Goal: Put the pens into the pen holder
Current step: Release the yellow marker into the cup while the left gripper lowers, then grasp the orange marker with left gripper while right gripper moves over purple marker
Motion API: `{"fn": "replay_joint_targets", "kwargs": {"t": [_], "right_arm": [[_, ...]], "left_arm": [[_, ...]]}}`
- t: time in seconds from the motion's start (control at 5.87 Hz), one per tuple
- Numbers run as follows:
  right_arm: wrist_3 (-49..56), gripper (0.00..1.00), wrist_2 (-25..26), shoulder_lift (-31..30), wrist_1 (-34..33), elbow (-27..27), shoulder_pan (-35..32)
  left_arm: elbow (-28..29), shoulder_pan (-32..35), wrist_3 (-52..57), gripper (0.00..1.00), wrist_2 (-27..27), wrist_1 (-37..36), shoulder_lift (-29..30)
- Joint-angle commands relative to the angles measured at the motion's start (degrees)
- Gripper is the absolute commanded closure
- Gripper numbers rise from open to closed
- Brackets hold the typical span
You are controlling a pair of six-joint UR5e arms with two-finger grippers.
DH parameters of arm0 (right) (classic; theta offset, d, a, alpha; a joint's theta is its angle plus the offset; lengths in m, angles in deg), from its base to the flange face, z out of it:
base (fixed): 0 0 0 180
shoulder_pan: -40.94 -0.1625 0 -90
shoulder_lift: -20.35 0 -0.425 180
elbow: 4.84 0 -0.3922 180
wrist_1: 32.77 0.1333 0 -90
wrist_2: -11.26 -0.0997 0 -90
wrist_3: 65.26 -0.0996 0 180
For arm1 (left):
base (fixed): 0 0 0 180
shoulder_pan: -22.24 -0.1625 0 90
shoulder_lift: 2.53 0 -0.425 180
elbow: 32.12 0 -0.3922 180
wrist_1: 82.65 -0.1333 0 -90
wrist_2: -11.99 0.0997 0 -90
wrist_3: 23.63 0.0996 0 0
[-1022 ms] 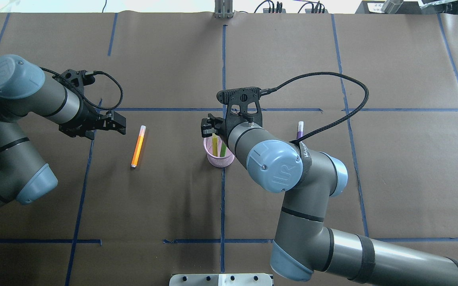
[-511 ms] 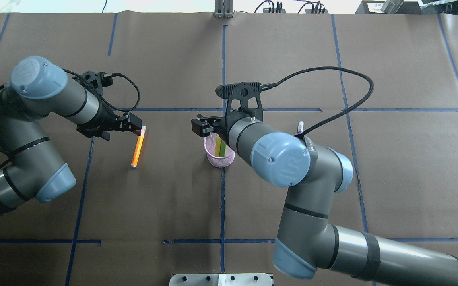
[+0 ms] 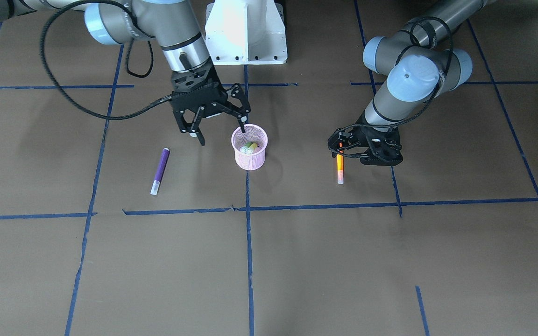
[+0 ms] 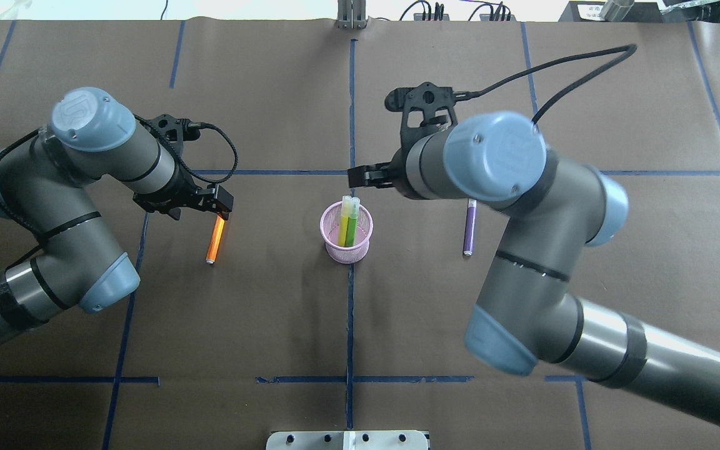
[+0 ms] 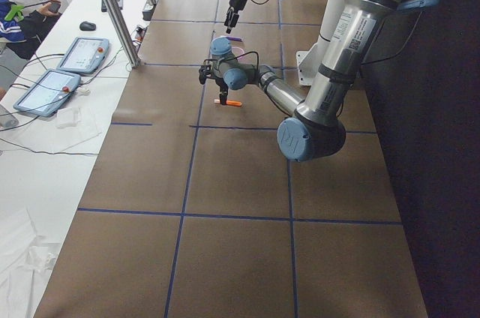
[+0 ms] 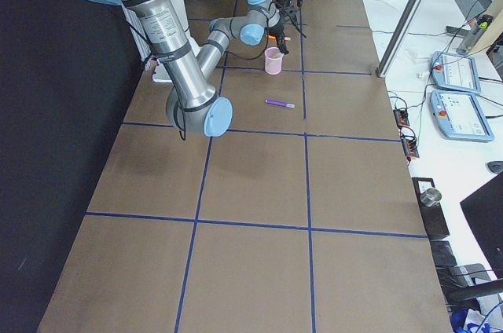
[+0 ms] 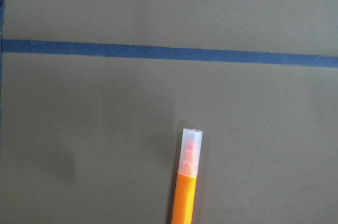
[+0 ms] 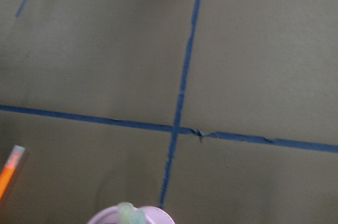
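Note:
The pink mesh pen holder [image 4: 347, 249] [image 3: 249, 161] stands at the table's middle with a yellow-green pen [image 4: 343, 220] and a bright green pen [image 4: 352, 224] upright in it. The orange pen [image 4: 214, 242] [image 3: 340, 167] lies to its left; its capped end fills the left wrist view [image 7: 188, 179]. My left gripper [image 4: 221, 208] [image 3: 341, 147] hangs open over that pen's end. The purple pen [image 4: 470, 228] [image 3: 159, 169] lies to the cup's right. My right gripper [image 3: 222, 134] [image 4: 360, 177] is open and empty, just beyond the cup's rim, between the cup and the purple pen.
The white robot base [image 3: 245, 32] stands at the table's near edge. Blue tape lines [image 4: 350, 312] grid the brown paper. Tablets [image 5: 60, 70] and a metal post [image 5: 112, 10] sit on a side bench past the far edge.
My right gripper has left the cup and moved slightly to the right, which uncovers more of the purple pen; both pens stay in the cup. My left gripper has moved right to the orange pen.

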Motion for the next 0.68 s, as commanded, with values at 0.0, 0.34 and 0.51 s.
{"fn": "replay_joint_targets", "kwargs": {"t": [0.0,0.34,0.51], "right_arm": [[0.2,0.00,-10.4,-0.3,-11.4,-3.0,-5.1],[0.1,0.00,-10.2,-0.8,-11.4,-3.1,-5.6],[0.2,0.00,-10.3,-0.9,-11.4,-3.1,-5.9]], "left_arm": [[3.1,-1.1,2.3,0.00,2.2,-2.8,2.9],[5.4,-2.2,1.9,0.00,2.2,-2.3,4.2],[5.6,-2.5,2.0,0.07,2.2,-2.3,4.4]]}}
